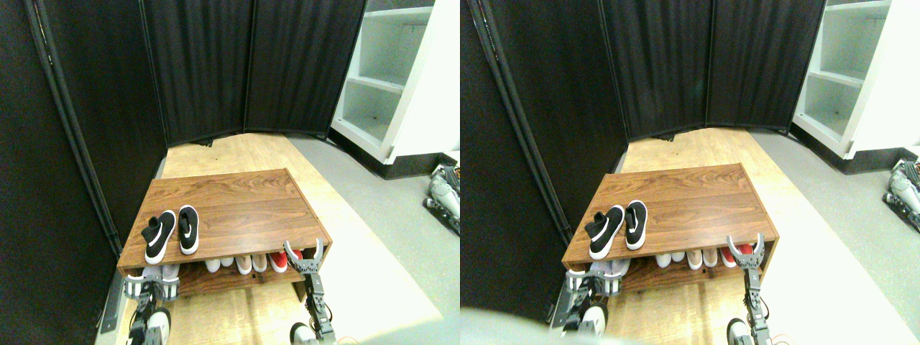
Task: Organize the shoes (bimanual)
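The black sneakers lie side by side on the left of the walnut shoe rack's top, just above the left gripper, whose jaw state I cannot tell. The right gripper, spread, stands well apart at the rack's right front. Black curtains back the room.

Both black sneakers lie side by side on the left of the wooden shoe rack top. My right gripper stands with jaws spread at the rack's right front corner. My left gripper sits below the left front edge.
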Action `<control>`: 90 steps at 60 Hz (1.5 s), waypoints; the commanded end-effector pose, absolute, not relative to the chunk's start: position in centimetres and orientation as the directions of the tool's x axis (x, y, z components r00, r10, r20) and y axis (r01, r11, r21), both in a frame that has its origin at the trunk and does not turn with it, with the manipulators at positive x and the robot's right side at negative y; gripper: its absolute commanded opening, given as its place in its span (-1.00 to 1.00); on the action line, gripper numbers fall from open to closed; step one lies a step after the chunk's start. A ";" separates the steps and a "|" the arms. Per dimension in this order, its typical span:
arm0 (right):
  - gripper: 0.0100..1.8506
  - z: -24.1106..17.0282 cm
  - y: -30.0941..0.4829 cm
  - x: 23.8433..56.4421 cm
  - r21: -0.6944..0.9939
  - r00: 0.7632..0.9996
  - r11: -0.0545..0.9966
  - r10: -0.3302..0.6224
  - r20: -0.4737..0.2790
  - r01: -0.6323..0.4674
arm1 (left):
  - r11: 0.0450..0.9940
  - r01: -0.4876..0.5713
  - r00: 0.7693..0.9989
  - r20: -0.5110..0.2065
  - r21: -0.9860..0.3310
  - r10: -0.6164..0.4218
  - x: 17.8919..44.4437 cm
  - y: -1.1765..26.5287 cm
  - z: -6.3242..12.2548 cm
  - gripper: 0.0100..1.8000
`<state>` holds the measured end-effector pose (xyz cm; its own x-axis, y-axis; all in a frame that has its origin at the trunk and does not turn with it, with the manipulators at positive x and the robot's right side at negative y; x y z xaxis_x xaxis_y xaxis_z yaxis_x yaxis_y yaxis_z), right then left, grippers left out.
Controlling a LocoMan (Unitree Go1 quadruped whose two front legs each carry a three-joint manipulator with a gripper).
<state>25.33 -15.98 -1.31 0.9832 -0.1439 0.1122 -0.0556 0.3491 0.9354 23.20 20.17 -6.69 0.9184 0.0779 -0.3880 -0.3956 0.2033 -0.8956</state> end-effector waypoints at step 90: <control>-0.28 -0.8 -15.1 26.6 0.951 0.980 0.292 -0.139 0.145 -0.100 | 0.629 -0.328 0.942 -0.294 -0.705 0.161 30.8 24.5 -2.2 -1.00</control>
<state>26.32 -15.31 -1.05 0.9821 -0.1425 0.1233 -0.0772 0.2925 0.9532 30.26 24.98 -1.94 0.9368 0.1760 -0.3022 -0.3445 0.6132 -0.7109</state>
